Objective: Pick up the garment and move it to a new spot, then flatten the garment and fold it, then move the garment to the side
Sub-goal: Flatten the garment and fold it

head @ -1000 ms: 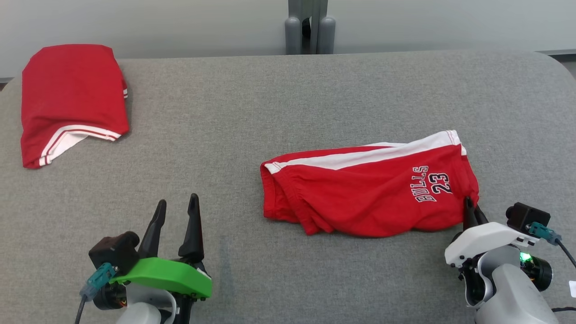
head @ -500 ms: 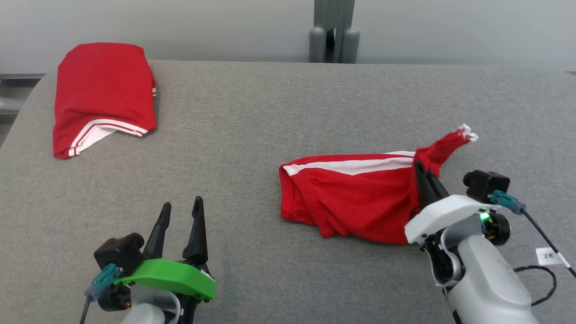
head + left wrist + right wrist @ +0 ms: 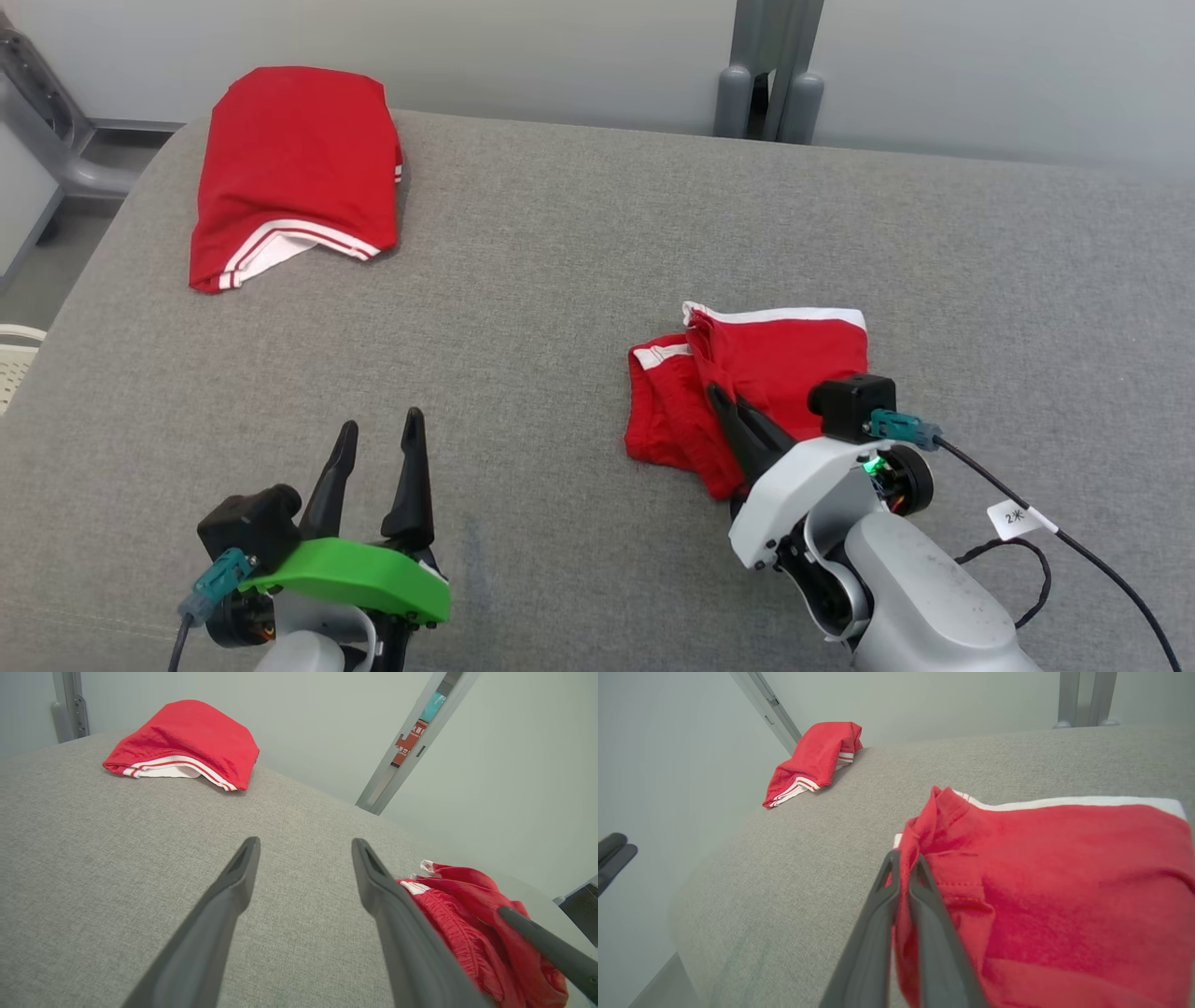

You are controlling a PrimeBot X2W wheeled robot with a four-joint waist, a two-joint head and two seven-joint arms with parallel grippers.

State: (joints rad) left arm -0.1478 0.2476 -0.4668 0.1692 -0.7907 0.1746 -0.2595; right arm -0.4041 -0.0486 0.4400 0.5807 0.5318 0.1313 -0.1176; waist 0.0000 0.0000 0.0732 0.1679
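Observation:
The garment (image 3: 747,373), red shorts with white side stripes, lies doubled over on itself on the grey padded table (image 3: 560,280). My right gripper (image 3: 719,397) is shut on a pinch of its red cloth (image 3: 906,858), with the rest spread to the right (image 3: 1064,882). The garment also shows at the lower right of the left wrist view (image 3: 467,914). My left gripper (image 3: 378,434) stands open above bare table at the lower left, fingers (image 3: 233,886) apart with nothing between them.
A second red garment (image 3: 294,168), folded, with white trim, lies at the table's far left corner (image 3: 187,742) (image 3: 812,760). Grey posts (image 3: 770,65) rise behind the table's far edge. A black cable (image 3: 1055,551) trails from my right wrist.
My right gripper has carried the garment's right end up and over to the left, doubling the shorts on themselves. The camera has turned, shifting the whole picture. The left gripper has moved a little to the left over the table.

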